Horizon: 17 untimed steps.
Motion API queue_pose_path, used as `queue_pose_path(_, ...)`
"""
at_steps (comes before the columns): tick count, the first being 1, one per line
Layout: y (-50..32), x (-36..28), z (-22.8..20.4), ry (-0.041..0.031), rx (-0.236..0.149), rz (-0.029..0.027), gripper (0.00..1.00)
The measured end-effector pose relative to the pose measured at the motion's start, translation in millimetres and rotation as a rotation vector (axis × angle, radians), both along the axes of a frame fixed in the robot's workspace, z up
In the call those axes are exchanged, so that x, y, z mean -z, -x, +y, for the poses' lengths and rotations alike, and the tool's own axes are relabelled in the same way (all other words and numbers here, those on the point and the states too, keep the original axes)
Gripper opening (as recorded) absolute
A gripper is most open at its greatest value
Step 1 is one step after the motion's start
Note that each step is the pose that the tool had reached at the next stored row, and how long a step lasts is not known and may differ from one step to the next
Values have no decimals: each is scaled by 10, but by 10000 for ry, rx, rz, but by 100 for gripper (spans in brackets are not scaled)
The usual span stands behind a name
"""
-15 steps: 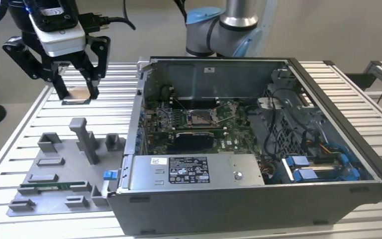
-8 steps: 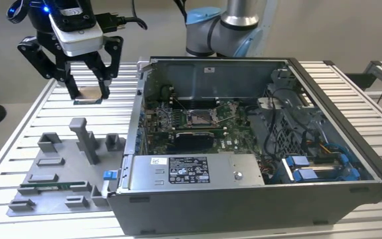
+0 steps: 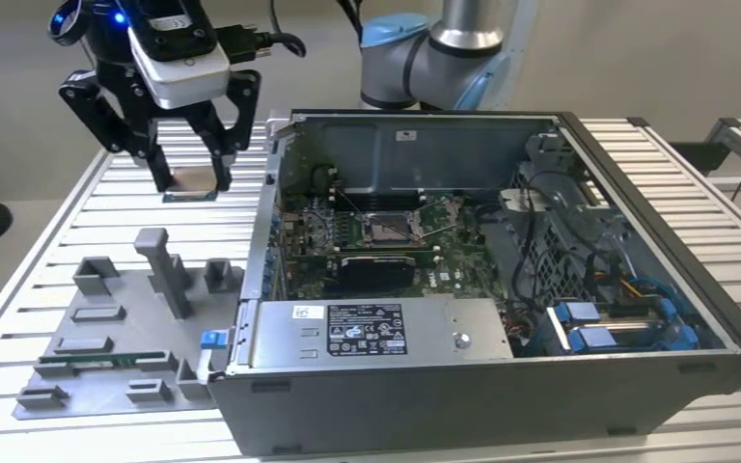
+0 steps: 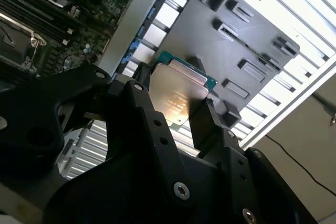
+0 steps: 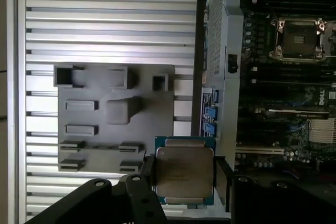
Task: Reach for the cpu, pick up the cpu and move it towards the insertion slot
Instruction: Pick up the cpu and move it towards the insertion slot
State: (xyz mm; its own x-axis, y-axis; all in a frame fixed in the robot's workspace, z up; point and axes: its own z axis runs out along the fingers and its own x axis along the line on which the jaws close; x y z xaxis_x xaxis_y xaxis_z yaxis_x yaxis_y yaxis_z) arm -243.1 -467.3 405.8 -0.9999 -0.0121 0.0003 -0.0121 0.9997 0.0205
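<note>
- My tool (image 3: 196, 179) is clamped on the cpu (image 3: 194, 182), which I hold raised above the slatted desk (image 3: 36, 241), at the exterior view's left of the open computer case (image 3: 500, 386).
- In both wrist views the cpu (image 5: 184, 170) sits between the two black fingers (image 5: 222, 182), silvery metal top toward the cameras and thin green rim showing at two edges; the second wrist view (image 4: 177, 92) shows it tilted against the background.
- I see the insertion slot (image 3: 388, 228), a silver-framed socket with a dark centre, on the motherboard inside the case, well apart from the cpu; the first wrist view shows it too (image 5: 297, 39).
- The grey fixture plate (image 3: 100, 338) lies on the desk below my tool, with a green memory stick (image 3: 100, 360) in one of its holders.
</note>
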Motion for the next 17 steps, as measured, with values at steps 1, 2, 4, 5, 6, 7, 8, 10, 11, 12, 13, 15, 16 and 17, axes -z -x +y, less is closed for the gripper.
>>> queue_pose_path(1, -26, 0, 0, 0, 0, 0, 0)
queue_pose_path(2, -52, 0, 0, 0, 0, 0, 0)
queue_pose_path(4, -109, 0, 0, 0, -1, -1, 0)
queue_pose_path(5, -136, 0, 0, 0, -1, 0, 0)
queue_pose_path(6, -167, 0, 0, 0, -1, 0, 0)
queue_pose_path(7, -196, 0, 0, 0, -1, 0, 0)
queue_pose_path(8, -226, 0, 0, 0, 0, 0, 0)
queue_pose_path(10, -295, 0, 0, 0, -1, 0, 0)
queue_pose_path(11, -331, 0, 0, 0, -1, 0, 0)
queue_pose_path(12, -366, 0, 0, 0, -1, 0, 0)
queue_pose_path(13, -403, 0, 0, 0, 0, 0, 0)
queue_pose_path(15, -475, 0, 0, 1, 0, 0, 0)
queue_pose_path(16, -511, 0, 0, 1, -1, 1, 0)
queue_pose_path(17, -546, 1, 0, 0, -1, 0, 0)
